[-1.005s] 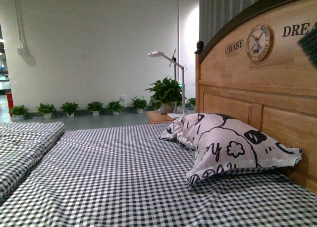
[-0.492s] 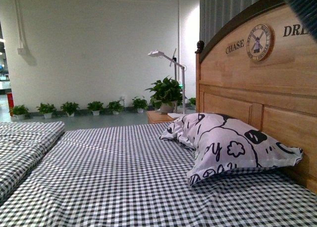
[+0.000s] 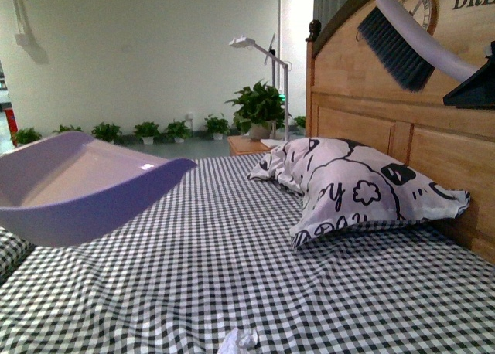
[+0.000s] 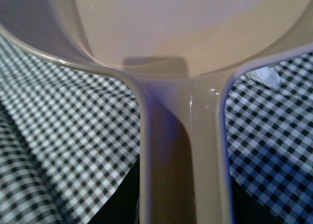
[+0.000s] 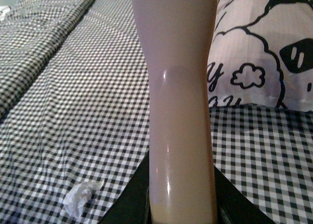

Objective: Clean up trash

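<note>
The trash [image 3: 238,341] is a small crumpled white wad on the checked bedsheet at the near edge of the front view. It also shows in the left wrist view as trash [image 4: 264,75] just beyond the pan's rim, and in the right wrist view as trash [image 5: 80,197]. My left gripper [image 4: 183,209] is shut on the handle of the lilac dustpan [image 3: 85,188], which hangs above the bed at the left. At the upper right my right gripper [image 5: 181,212] is shut on the brush [image 3: 421,37], whose dark bristles point down in front of the headboard.
A white pillow with black cartoon print [image 3: 363,192] lies against the wooden headboard [image 3: 371,130] on the right. A folded checked blanket [image 5: 39,38] lies on the bed's far left side. Beyond the bed are a nightstand [image 3: 247,144], a white lamp [image 3: 263,56] and potted plants.
The front view has dipped downward, so the trash now shows at its near edge. The dustpan has come into view at the left, and more of the brush now shows at upper right.
</note>
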Available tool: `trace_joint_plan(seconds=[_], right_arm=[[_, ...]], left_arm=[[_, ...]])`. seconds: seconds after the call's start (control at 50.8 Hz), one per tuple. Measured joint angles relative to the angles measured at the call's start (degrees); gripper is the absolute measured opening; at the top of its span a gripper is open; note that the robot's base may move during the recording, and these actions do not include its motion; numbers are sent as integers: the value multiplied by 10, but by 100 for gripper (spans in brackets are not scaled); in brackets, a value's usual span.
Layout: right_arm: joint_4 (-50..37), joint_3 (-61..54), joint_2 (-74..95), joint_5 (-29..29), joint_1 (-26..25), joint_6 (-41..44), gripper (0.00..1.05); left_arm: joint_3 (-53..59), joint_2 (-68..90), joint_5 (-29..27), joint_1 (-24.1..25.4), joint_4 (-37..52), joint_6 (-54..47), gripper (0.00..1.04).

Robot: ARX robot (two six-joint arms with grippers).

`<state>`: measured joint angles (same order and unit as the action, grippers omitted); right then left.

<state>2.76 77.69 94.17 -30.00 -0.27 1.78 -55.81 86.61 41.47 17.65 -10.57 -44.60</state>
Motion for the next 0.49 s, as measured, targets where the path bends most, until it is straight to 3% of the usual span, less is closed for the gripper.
trace_joint_plan(seconds=[0.158, 0.295, 0.492], right_arm=[[29, 30, 44, 28, 14, 27, 18], [30, 57, 105, 69, 35, 46, 18], [19, 57, 131, 86, 50, 51, 18]], left_arm=[[13, 9, 4, -43, 19, 4, 24], [-12, 5, 9, -107, -22, 7, 24], [-19, -10, -16, -141, 20, 31, 24]])
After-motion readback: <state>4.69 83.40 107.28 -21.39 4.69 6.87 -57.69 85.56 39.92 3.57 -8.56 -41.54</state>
